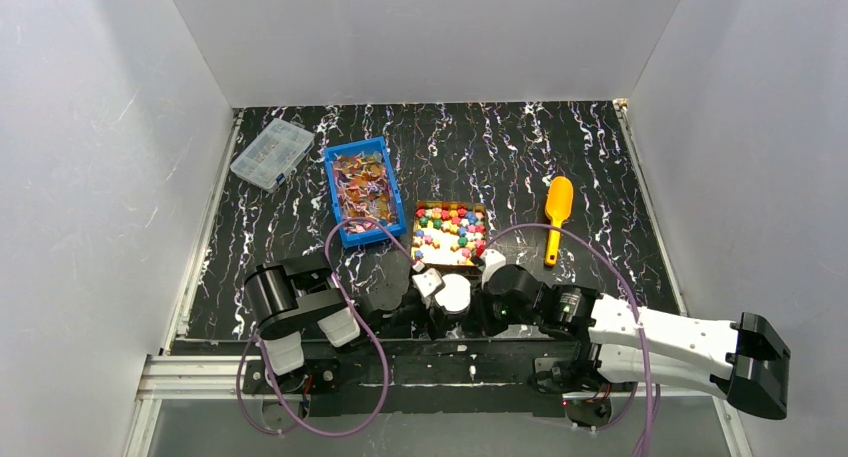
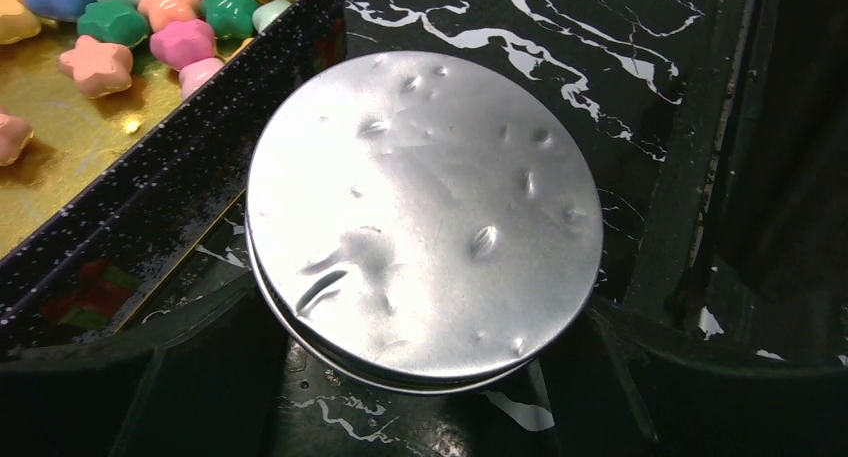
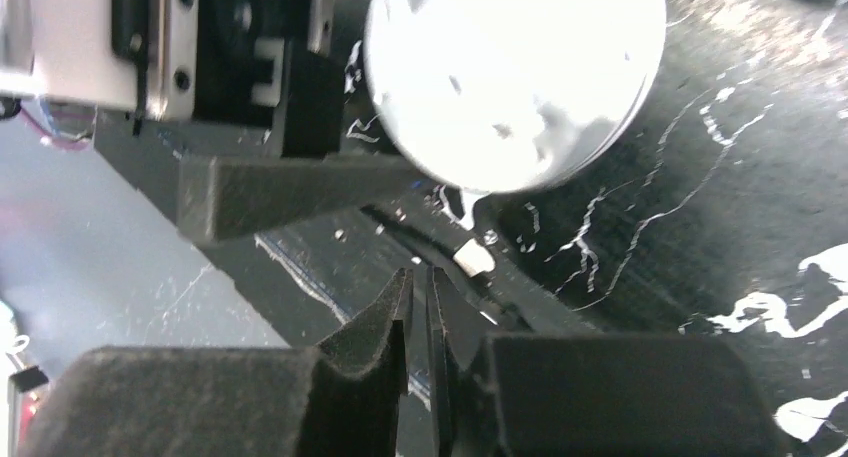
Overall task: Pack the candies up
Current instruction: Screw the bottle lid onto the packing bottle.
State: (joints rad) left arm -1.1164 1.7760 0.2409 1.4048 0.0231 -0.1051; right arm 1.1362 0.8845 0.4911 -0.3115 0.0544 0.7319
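Note:
Colourful rounded candies (image 1: 452,227) lie in a dark box with a gold floor (image 1: 418,239); some show in the left wrist view (image 2: 110,27). Orange-purple wrapped candies (image 1: 362,185) fill a blue bin (image 1: 336,205). A round silver tin with its lid on (image 1: 453,293) stands on the table by the box's near edge. My left gripper (image 1: 442,303) has a finger on each side of the tin (image 2: 425,207) and is closed on it. My right gripper (image 1: 483,305) is shut and empty just right of the tin (image 3: 515,77), with its fingertips (image 3: 400,292) almost touching each other.
An orange plastic scoop (image 1: 556,217) lies right of the candy box. A clear lidded organiser (image 1: 272,153) sits at the back left. White walls close in the table on three sides. The black base rail (image 1: 450,362) runs along the near edge.

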